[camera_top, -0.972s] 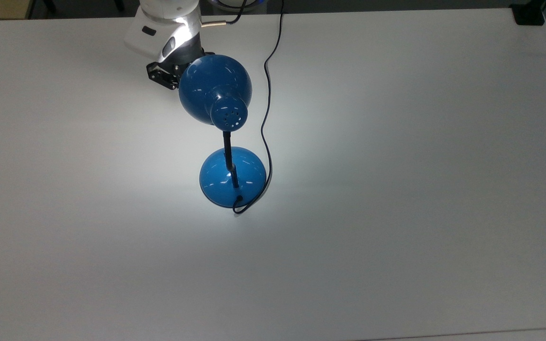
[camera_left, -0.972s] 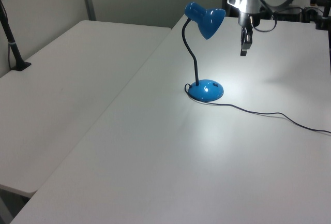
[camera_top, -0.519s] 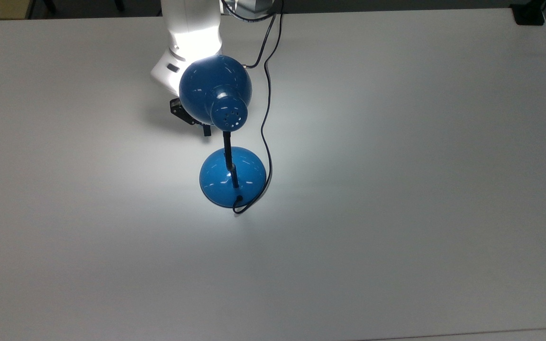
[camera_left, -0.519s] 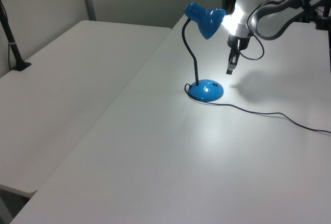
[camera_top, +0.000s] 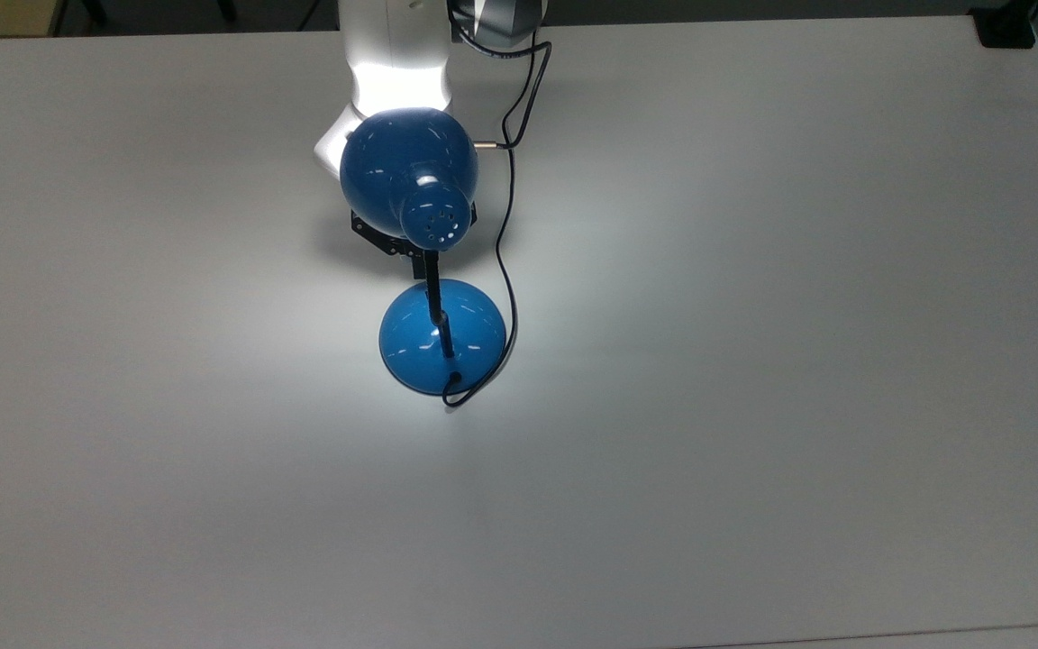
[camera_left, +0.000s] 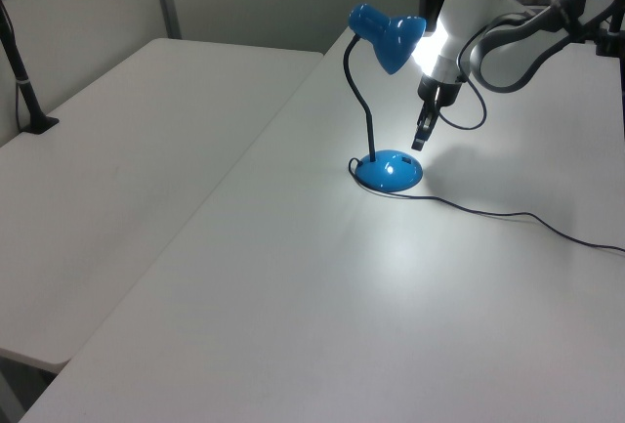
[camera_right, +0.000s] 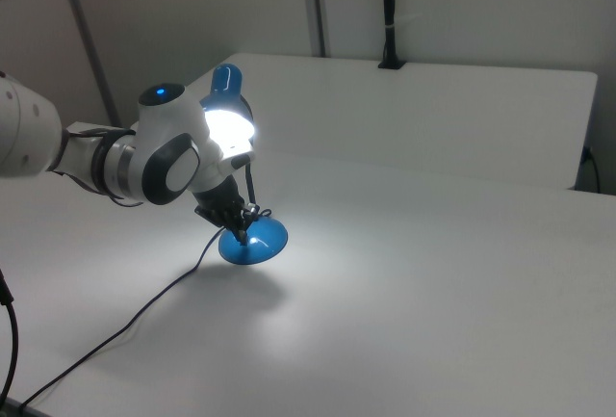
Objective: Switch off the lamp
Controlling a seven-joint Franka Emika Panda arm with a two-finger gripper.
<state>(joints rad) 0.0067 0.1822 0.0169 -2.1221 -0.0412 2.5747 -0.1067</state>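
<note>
The blue lamp is lit and casts a bright pool on the white table (camera_top: 753, 361). Its shade (camera_top: 409, 171) hangs over its domed base (camera_top: 442, 335) on a thin black neck. The black cord (camera_top: 505, 234) runs from the base toward the top view's upper edge. My gripper (camera_left: 418, 141) points down, shut and holding nothing, just above the lamp base (camera_left: 389, 170) on the left view's right. In the top view the shade hides most of the gripper (camera_top: 416, 263). In the right view the gripper (camera_right: 246, 230) is at the near edge of the base (camera_right: 254, 241), below the glowing shade (camera_right: 229, 120).
The lamp cord (camera_left: 508, 216) trails across the table to the left view's right. A second white table (camera_left: 127, 140) adjoins on the left view's left, with a black post (camera_left: 24, 91) clamped at its edge. A black object (camera_top: 1006, 27) sits at the top view's upper right corner.
My arm has swung in from beside the shade and come down, so the gripper went from high and away from the lamp to just above the base. The lamp stays lit and unmoved.
</note>
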